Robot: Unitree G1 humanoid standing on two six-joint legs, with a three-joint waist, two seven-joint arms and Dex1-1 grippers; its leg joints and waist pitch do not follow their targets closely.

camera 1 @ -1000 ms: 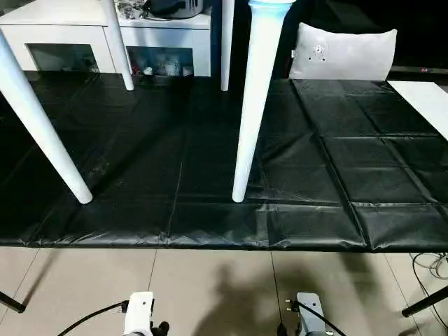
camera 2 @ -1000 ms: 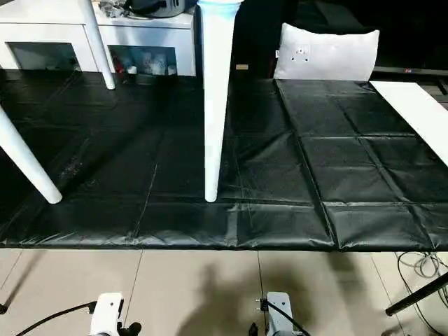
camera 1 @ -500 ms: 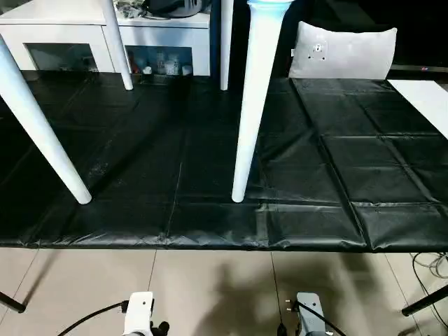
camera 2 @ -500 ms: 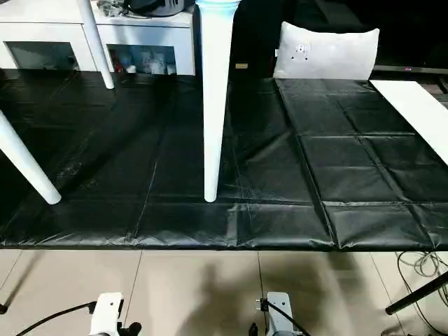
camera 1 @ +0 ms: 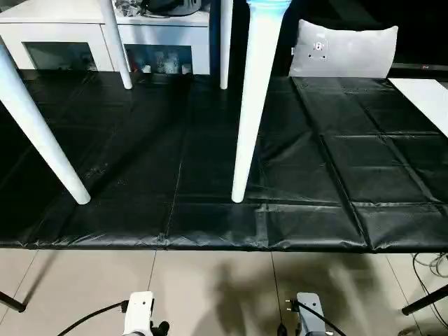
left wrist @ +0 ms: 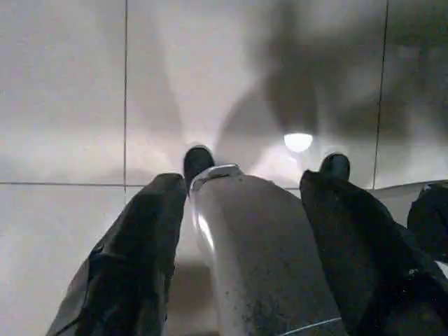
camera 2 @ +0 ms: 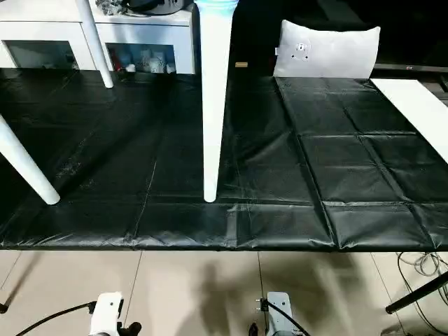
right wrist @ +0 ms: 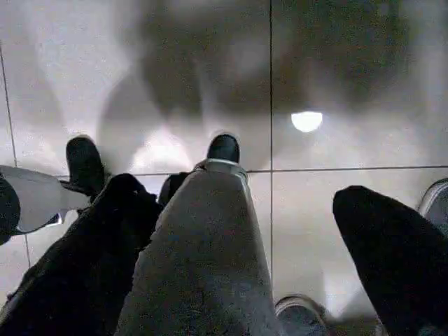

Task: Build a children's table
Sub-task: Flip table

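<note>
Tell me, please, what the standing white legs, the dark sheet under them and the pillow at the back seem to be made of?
The legs look like smooth, slightly glossy plastic: even white, seamless taper. The sheet seems thin plastic film or coated fabric: shiny black with fold creases and wrinkles. The pillow looks like matte grey fabric, soft-edged.

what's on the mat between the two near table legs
Nothing: in the left eye view, only bare black mat lies between the slanted near leg and the upright near leg.

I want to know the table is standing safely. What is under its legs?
Two near legs stand with their feet on a black creased sheet; two far legs stand on it near the white cabinet. The sheet hides what lies beneath it. The tabletop is out of view.
</note>
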